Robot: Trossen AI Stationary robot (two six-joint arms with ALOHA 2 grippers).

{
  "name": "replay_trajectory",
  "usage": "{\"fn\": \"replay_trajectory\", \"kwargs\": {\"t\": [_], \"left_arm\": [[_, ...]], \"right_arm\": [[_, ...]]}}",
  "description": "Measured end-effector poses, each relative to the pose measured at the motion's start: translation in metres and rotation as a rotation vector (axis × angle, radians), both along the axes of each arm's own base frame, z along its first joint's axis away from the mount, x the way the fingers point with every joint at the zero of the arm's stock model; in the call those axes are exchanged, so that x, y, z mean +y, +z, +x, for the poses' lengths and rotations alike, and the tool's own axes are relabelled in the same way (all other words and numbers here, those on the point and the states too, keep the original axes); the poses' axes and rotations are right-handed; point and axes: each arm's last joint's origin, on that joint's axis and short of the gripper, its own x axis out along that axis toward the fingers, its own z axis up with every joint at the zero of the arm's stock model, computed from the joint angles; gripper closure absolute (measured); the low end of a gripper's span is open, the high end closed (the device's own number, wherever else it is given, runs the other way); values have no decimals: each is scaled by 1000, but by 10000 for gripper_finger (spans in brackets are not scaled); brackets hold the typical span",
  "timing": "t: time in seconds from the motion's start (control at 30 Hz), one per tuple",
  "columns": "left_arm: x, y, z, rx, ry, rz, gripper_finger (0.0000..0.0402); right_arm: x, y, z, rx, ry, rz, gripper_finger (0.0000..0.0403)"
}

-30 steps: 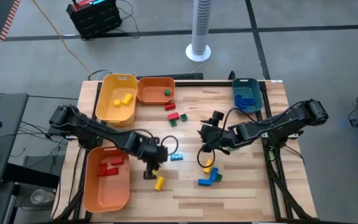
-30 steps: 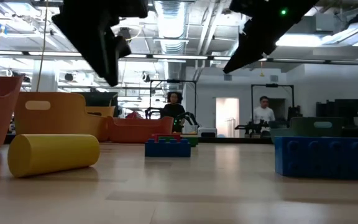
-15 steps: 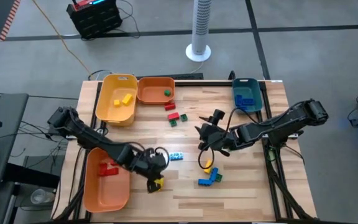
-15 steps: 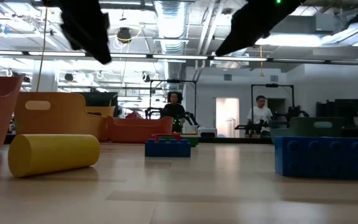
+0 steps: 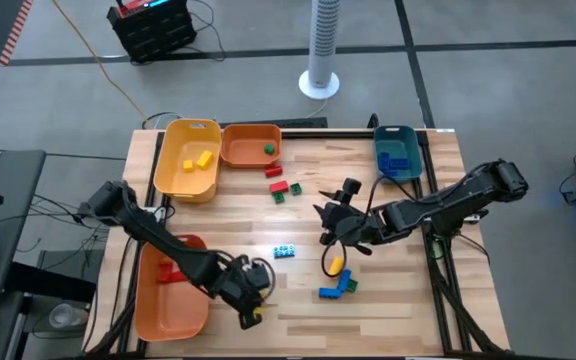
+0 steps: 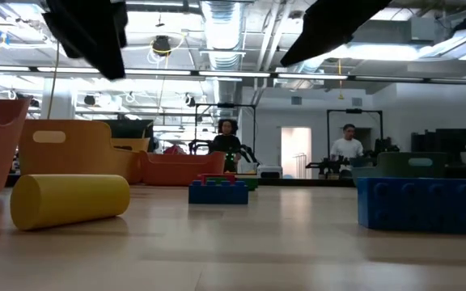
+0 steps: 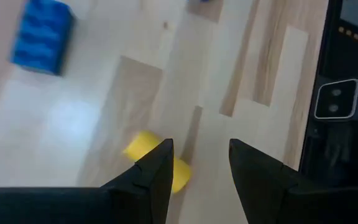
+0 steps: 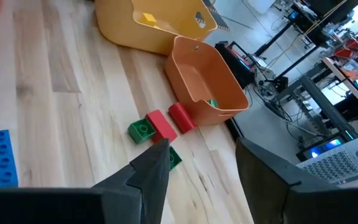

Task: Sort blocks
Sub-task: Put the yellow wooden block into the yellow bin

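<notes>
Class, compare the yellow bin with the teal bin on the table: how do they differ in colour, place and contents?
The yellow bin stands at the table's far left; the teal bin at its far right. The yellow bin holds yellow blocks; the teal bin holds blue blocks. Both are open plastic bins.

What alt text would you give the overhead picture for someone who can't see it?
Two dark robot arms reach over a wooden table strewn with small toy blocks. The left gripper is over a yellow block near the front edge, and the right gripper hovers mid-table. Coloured bins sit along the edges.
</notes>
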Motion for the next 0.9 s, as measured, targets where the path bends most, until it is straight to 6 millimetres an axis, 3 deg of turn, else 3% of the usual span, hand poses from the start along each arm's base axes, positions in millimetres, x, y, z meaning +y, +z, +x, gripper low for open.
{"fn": "replay_trajectory", "kwargs": {"t": [0.23,0.37,0.53,0.9], "left_arm": [[-22,-22,26,92,-53,-36,253],[-27,-40,31,207,-70,-27,253],[-23,-59,30,312,-57,36,253],[-5,-66,22,422,-86,206,253]], "right_arm": [[2,0,0,-4,5,4,207],[2,0,0,-5,5,5,207],[2,0,0,-10,4,7,207],[2,1,0,-13,4,10,207]]}}
